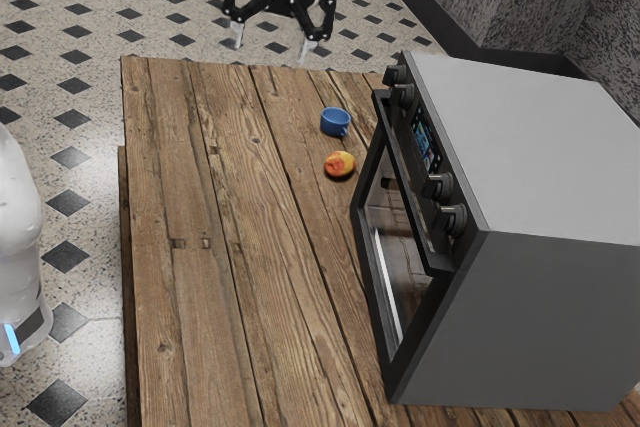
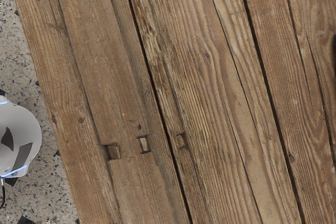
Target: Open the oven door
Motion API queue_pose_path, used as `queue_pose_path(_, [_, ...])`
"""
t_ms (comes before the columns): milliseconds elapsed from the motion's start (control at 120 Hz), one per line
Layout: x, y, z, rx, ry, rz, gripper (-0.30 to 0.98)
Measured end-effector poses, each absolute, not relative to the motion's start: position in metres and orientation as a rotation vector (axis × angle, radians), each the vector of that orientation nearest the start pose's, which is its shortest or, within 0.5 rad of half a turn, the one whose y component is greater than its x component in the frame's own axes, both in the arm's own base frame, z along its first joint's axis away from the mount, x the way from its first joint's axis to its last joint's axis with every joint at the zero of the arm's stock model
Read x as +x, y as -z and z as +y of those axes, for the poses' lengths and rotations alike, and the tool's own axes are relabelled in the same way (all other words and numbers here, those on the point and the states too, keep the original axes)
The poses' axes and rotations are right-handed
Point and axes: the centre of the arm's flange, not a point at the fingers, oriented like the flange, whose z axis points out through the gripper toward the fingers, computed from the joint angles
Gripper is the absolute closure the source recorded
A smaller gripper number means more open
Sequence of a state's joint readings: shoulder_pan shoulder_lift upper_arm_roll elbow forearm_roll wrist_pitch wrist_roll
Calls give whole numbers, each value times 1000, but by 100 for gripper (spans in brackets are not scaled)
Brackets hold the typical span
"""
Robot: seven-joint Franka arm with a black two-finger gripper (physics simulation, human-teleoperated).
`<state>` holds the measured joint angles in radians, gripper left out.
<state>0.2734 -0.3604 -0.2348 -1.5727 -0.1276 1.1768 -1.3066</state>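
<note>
The gripper is high up at the top of the exterior view, its two fingers spread wide with nothing between them. It stands well apart from the oven, a grey box on the exterior view's right side of the table. The oven's door has a dark frame around glass and faces the exterior view's left. A long black handle runs along the door's upper edge, below several knobs and a small display. The door looks closed against the oven's front.
A blue cup and a red-yellow fruit sit on the wooden table near the oven door. Bare planks of the table lie under my hand, with the white robot base beside the table's edge.
</note>
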Motion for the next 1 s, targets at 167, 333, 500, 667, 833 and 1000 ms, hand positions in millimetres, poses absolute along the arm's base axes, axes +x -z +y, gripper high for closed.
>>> queue_pose_path(167, [383,-761,-39,-2263,-48,-2205,0])
queue_pose_path(333, [351,-780,-52,-2056,-6,-2392,0])
queue_pose_path(500, [297,-759,-121,-2054,142,-2406,0])
queue_pose_path(667, [311,-743,-185,-2167,215,-2382,0])
queue_pose_path(833, [308,-747,-210,-2223,268,-2425,0])
queue_pose_path(1000, [306,-752,-222,-2239,301,-2471,0])
